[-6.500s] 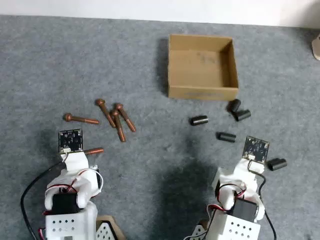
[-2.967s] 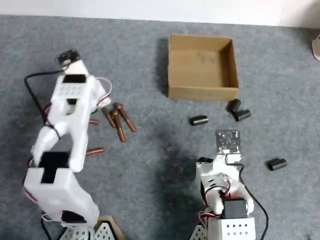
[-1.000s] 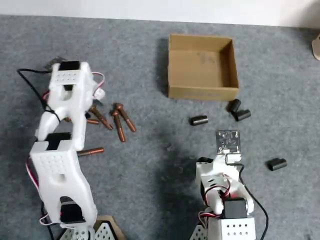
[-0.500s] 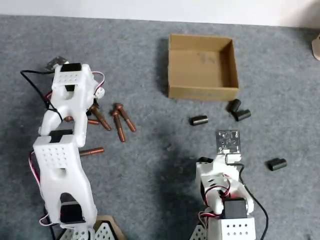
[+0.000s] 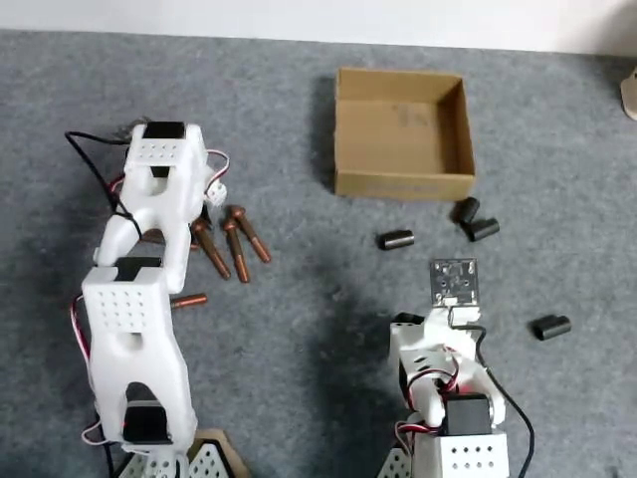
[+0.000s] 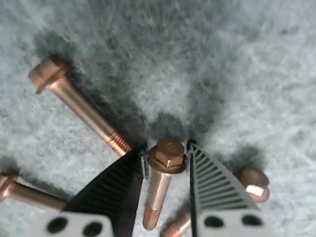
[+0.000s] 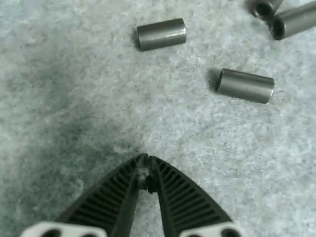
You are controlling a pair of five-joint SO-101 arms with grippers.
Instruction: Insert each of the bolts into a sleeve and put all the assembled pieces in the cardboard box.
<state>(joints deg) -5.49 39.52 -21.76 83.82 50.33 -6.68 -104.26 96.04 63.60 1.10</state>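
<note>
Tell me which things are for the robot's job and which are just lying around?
For the job:
- copper bolts, with one bolt between the left gripper fingers
- black sleeves
- cardboard box
- right gripper, shut and empty

Just lying about:
- pale thing at the high view's right edge
- brown scrap at its bottom edge

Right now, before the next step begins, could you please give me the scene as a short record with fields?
left hand: down at the bolt cluster, closed on the head of one bolt
right hand: shut, empty, above the carpet, short of the sleeves
other bolts: copper-coloured, loose on the carpet, none in a sleeve
sleeves: dark, lying loose, each without a bolt
cardboard box: open on top, nothing inside
progress: no piece assembled yet
</note>
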